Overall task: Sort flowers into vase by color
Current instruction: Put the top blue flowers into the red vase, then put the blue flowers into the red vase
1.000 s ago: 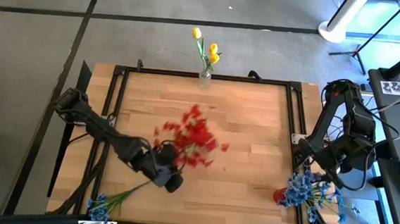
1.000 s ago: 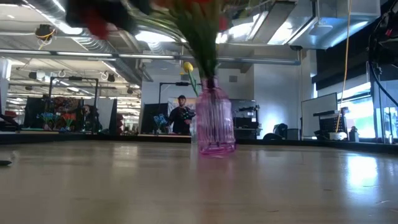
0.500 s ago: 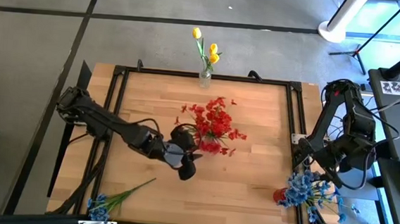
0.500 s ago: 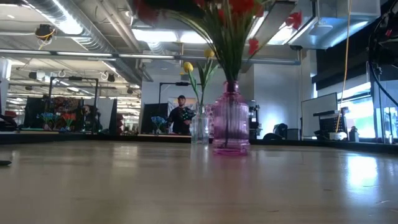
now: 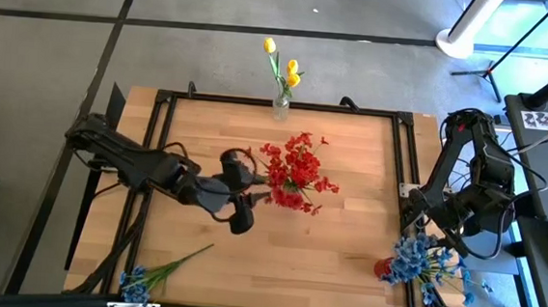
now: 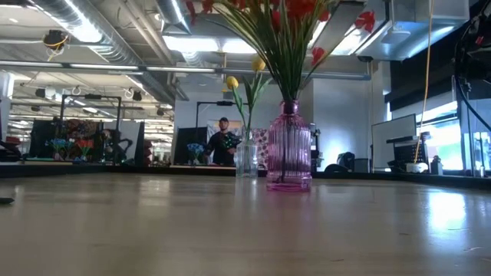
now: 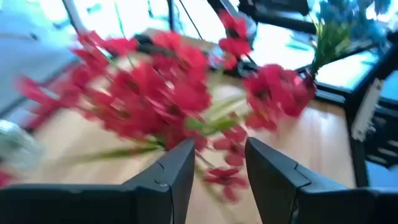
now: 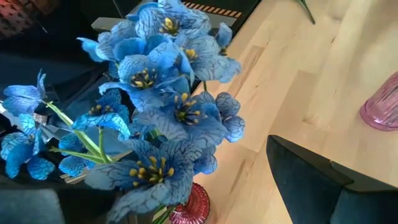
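- Red flowers (image 5: 295,170) stand in a pink vase (image 6: 289,156) mid-worktop.
- Left gripper (image 5: 249,179) sits just beside them, fingers (image 7: 173,176) spread.
- Right gripper's finger state is hidden; blue flowers (image 8: 163,106) fill its view.

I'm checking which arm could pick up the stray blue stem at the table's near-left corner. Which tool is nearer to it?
The left. The left tool is mid-table beside the red flowers, up-table of the loose blue stem. The right tool sits at the far right edge by the blue bouquet.

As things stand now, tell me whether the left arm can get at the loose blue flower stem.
Probably yes. The loose blue flower stem lies alone near the front left table edge, on the left arm's side; the left tool is open beside the red flowers, holding nothing.
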### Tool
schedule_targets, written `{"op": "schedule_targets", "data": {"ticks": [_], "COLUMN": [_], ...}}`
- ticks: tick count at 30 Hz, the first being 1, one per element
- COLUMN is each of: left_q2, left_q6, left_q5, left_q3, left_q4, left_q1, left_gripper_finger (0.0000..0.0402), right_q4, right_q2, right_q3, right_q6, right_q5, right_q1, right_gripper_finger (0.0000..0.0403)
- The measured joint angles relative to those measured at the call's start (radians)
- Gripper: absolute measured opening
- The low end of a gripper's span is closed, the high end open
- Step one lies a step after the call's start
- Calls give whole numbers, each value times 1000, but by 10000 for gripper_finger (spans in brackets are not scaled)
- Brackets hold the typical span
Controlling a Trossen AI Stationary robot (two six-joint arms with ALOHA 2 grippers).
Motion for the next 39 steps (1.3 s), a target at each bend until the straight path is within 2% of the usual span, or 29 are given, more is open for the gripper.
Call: {"op": "schedule_targets", "data": {"ticks": [3, 6, 12, 14, 18, 23, 26, 29, 33, 39], "left_q2": [-34, -56, -71, -66, -38, 20, 73, 132, 212, 332], "left_q6": [27, 33, -70, -157, -397, -832, -1080, -1194, -1233, -1181], "left_q5": [-63, -58, 153, 181, 152, 147, 213, 316, 451, 644], "left_q3": [0, 0, 0, -2, -49, -125, -151, -153, -153, -153], "left_q4": [5, 35, 120, 120, 116, 57, -51, -183, -362, -436], "left_q1": [-17, -49, -194, -256, -363, -450, -470, -469, -465, -445], "left_gripper_finger": [139, 139, 139, 139, 139, 139, 139, 139, 139, 139], "right_q4": [0, 0, -42, -49, -49, -47, -50, -51, -36, -11], "right_q2": [0, -3, -6, -6, -6, -6, -6, -6, -6, 3], "right_q3": [0, 0, 72, 111, 177, 210, 209, 209, 209, 209], "right_q6": [-4, -14, -41, -78, -195, -304, -335, -345, -344, -343], "right_q5": [21, 44, 93, 126, 217, 347, 415, 472, 509, 525], "right_q1": [0, 0, 0, 0, 0, 0, 0, 0, 0, 0], "right_gripper_finger": [273, 273, 273, 273, 273, 273, 273, 273, 273, 273]}}
